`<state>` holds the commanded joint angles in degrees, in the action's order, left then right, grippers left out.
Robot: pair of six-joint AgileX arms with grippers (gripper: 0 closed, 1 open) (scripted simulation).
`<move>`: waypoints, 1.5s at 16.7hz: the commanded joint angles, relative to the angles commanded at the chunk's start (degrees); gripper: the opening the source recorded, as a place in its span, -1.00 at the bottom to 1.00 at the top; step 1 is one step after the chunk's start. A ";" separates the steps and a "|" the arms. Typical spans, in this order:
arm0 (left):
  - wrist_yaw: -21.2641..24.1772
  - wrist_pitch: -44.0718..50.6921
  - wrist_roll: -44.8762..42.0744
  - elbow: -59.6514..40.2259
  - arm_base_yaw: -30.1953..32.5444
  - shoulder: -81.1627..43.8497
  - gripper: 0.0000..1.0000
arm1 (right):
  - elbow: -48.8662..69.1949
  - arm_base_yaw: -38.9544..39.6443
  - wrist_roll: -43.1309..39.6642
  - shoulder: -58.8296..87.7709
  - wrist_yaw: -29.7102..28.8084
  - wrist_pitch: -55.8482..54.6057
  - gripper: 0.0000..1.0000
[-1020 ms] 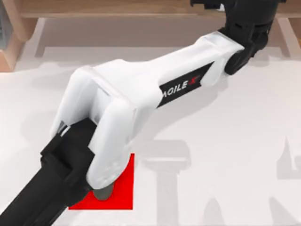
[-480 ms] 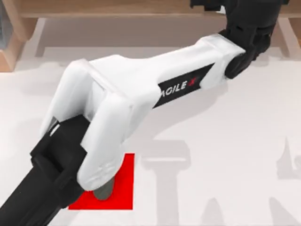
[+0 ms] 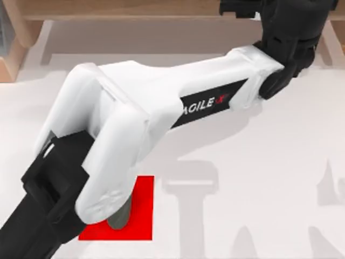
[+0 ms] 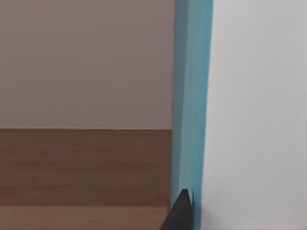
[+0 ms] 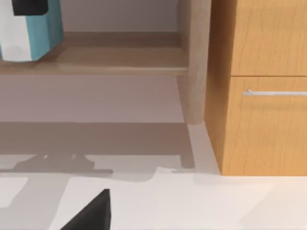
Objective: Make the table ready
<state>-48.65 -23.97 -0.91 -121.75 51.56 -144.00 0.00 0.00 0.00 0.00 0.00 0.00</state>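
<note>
The desk [image 3: 259,178] is a broad, smooth, matte white slab that runs under everything else. A flat red rectangular mat [image 3: 141,216] lies on it near the front edge, toward the left corner, and a dull grey rounded thing [image 3: 119,217] stands on the mat, partly hidden.

A glossy white arm [image 3: 135,124] with white and red lettering stretches from the back right of the desk toward the front left corner, where it ends in black blocky parts. Whether either claw is apart or together I cannot tell.

Light-brown wooden shelf [image 3: 135,11] boards with visible grain run along the back edge. In the left wrist view a pale blue and white flat-sided box [image 4: 192,96] stands upright on the wood. The right wrist view shows a wood-grain cabinet [image 5: 259,86] with a thin metal bar handle [image 5: 276,93].
</note>
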 joint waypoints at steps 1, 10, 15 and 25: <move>0.08 0.18 -0.08 -0.19 -0.35 -0.31 -1.00 | 0.00 0.00 0.00 0.00 0.00 0.00 1.00; 6.21 -0.92 -7.80 12.66 1.42 9.41 -1.00 | 0.00 0.00 0.00 0.00 0.00 0.00 1.00; 13.47 -1.33 -20.09 30.81 -0.52 23.70 -1.00 | 0.00 0.00 0.00 0.00 0.00 0.00 1.00; 30.72 -2.25 -52.50 71.75 -21.84 58.18 -1.00 | 0.00 0.00 0.00 0.00 0.00 0.00 1.00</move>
<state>-17.93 -26.21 -53.41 -50.00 29.71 -85.82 0.00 0.00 0.00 0.00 0.00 0.00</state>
